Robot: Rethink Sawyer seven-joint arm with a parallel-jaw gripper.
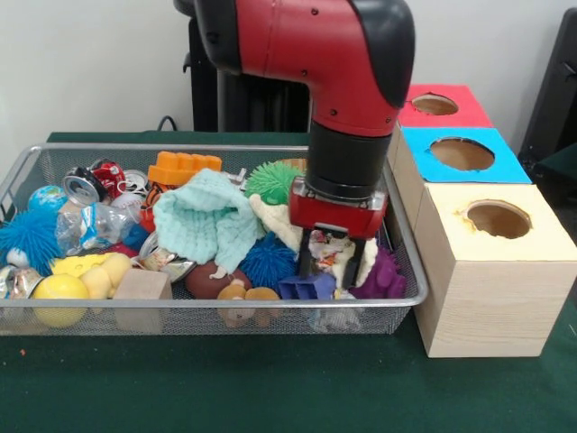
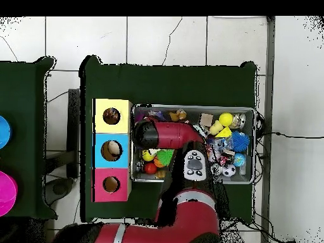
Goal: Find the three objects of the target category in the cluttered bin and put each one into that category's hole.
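Jaws of the gripper [image 1: 335, 262] reach down into the right end of the bin [image 1: 216, 316] and close around a white wad [image 1: 338, 253] with coloured patches, mostly hidden between them, while overhead the arm [image 2: 166, 134] covers both, beside the yellow box's hole [image 1: 498, 219].

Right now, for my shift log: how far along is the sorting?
Done: nothing I can confirm inside the yellow box's hole. In hand: the end effector is down in the bin over a white printed wad, grip unclear. Left: carrying it to that hole, then finding the others.
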